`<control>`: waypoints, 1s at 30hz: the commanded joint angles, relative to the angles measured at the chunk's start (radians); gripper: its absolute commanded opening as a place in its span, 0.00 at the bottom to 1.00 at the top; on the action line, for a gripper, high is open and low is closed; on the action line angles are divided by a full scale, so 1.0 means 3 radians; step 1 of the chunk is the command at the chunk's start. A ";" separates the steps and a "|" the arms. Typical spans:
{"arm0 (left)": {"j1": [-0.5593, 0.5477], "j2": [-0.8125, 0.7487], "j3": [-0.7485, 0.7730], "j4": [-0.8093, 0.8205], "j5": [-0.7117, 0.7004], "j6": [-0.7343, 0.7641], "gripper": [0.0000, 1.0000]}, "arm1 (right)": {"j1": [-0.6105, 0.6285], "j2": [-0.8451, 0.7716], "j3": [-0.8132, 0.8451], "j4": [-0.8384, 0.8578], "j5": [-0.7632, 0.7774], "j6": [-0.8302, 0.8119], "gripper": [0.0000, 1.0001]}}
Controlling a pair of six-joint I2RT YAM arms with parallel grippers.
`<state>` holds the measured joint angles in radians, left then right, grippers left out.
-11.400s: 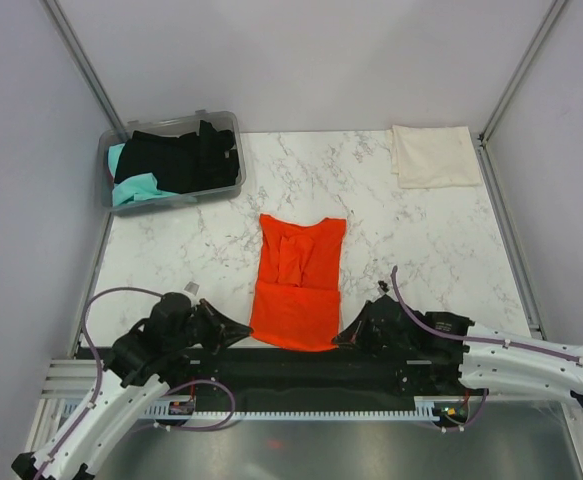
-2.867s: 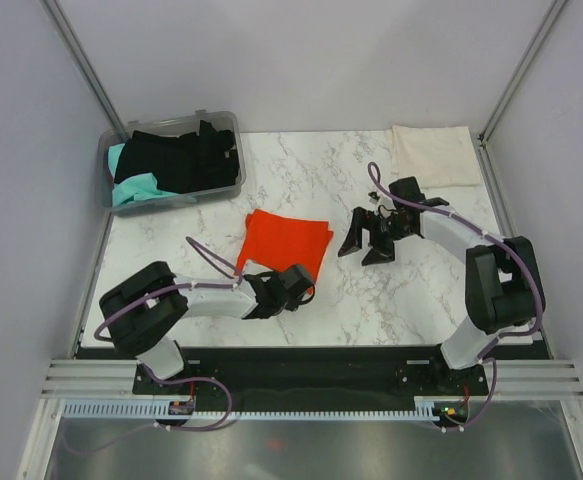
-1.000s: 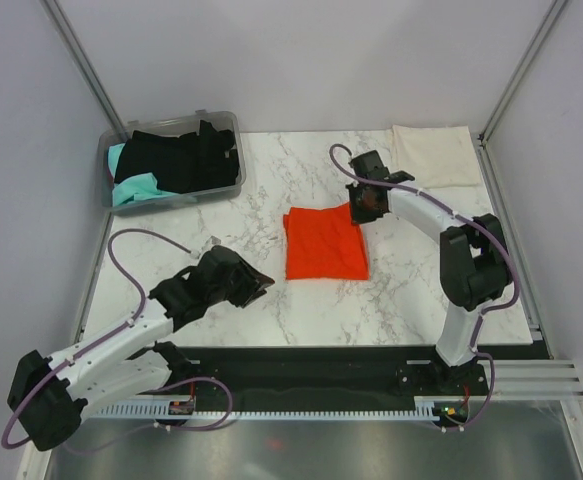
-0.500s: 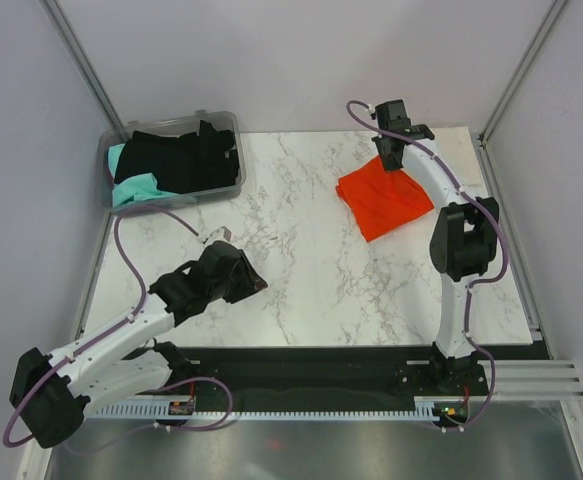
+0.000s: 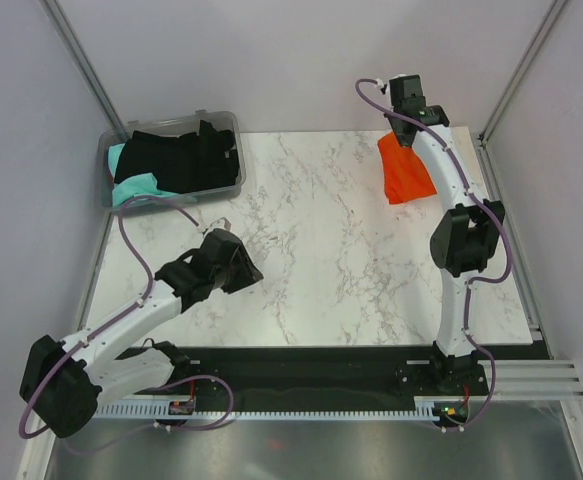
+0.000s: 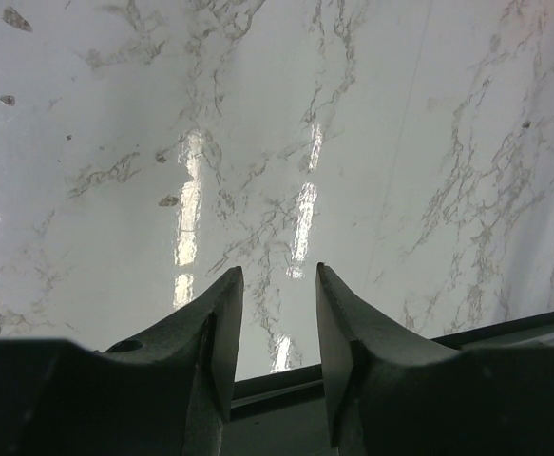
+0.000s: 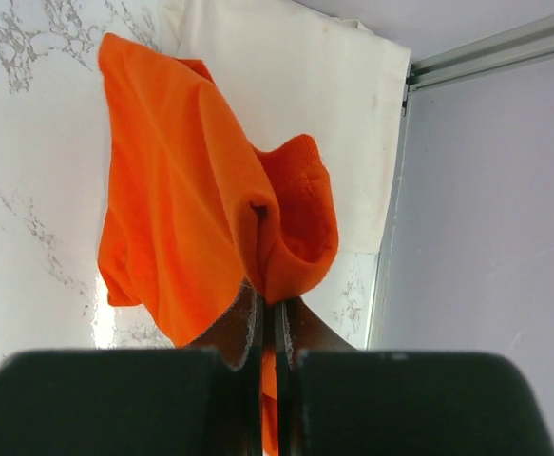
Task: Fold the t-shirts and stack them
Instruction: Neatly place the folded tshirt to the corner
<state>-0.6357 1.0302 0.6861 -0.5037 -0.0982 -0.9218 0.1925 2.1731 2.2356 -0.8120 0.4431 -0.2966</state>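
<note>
Bright orange-red cloth t-shirt (image 5: 407, 172) hangs clenched in your right gripper (image 7: 268, 309); your left gripper (image 6: 277, 275) stands parted, holding nothing.

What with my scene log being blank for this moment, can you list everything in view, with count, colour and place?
orange t-shirt: one, bright orange-red, hanging bunched over the table's far right corner
cream t-shirt: one, cream-white, lying flat in the far right corner, beneath the orange one
black t-shirts: count unclear, black, piled in the bin
teal t-shirt: one piece visible, teal, at the bin's left and near side
bin: one, clear grey plastic, far left corner
table: one, white marble
left gripper: one, black, open and empty over bare table, near left
right gripper: one, black, shut on the orange t-shirt
</note>
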 commanded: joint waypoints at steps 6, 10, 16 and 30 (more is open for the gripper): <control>0.0058 0.0156 0.0157 0.0191 0.0133 0.0199 0.44 | -0.0074 -0.0131 0.0177 0.0104 0.0057 -0.0198 0.00; 0.0084 0.0176 0.0162 0.0207 0.0154 0.0220 0.44 | -0.0089 -0.0075 0.0416 0.0099 0.0027 -0.0223 0.00; 0.0125 0.0253 0.0183 0.0242 0.0225 0.0235 0.43 | -0.0084 -0.0131 0.0443 0.0099 -0.0009 -0.0295 0.00; 0.0181 0.0340 0.0203 0.0278 0.0312 0.0255 0.43 | -0.0243 0.0032 0.0637 0.0216 -0.0060 -0.0280 0.00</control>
<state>-0.5892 1.1263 0.7082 -0.4534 -0.0158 -0.8883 0.1352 2.1864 2.3623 -0.8074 0.4225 -0.3683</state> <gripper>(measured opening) 0.434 0.032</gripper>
